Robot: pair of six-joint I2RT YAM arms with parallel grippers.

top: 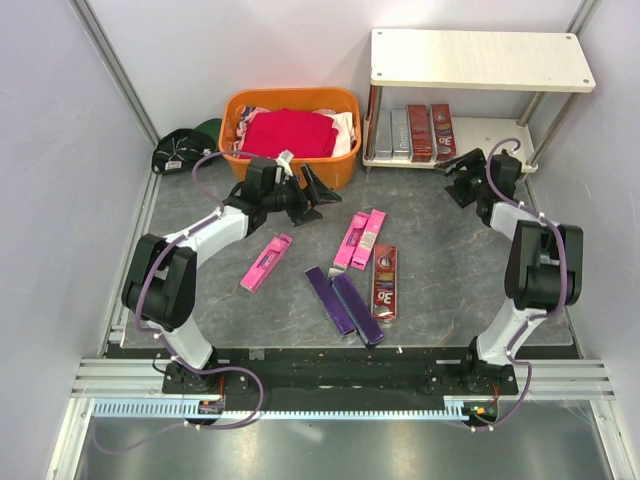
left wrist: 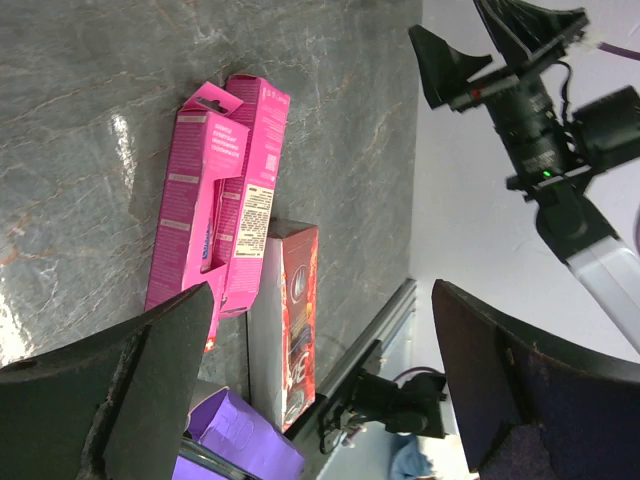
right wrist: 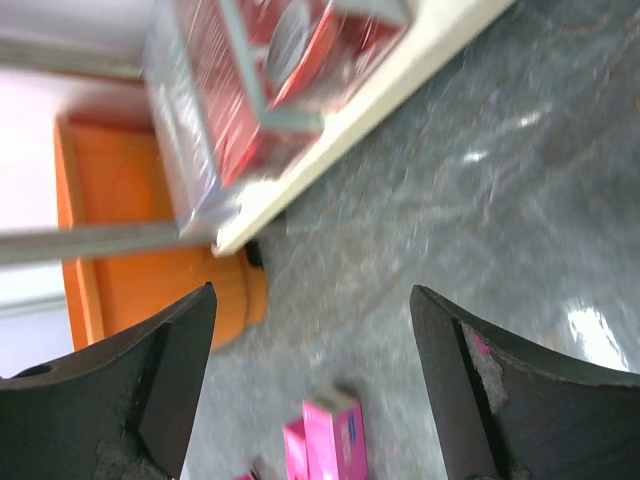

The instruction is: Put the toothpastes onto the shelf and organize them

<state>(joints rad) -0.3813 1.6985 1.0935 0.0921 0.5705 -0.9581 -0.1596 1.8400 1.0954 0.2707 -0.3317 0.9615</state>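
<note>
Task partly done. Four toothpaste boxes (top: 415, 132), two grey and two red, stood on the lower board of the shelf (top: 480, 60). Six remained on the worktop (top: 450, 270): three pink boxes (top: 360, 239), two purple boxes (top: 343, 303) and one red box (top: 384, 282). The left hand (top: 310, 197) and right hand (top: 458, 180) both gaped wide and held nothing. The box print was only partly legible.

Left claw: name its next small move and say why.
Probably reach down to the pink toothpaste pair: the left claw is open and empty, the pair lies on the table right ahead of it, and the shelf has room beside its four boxes.
</note>
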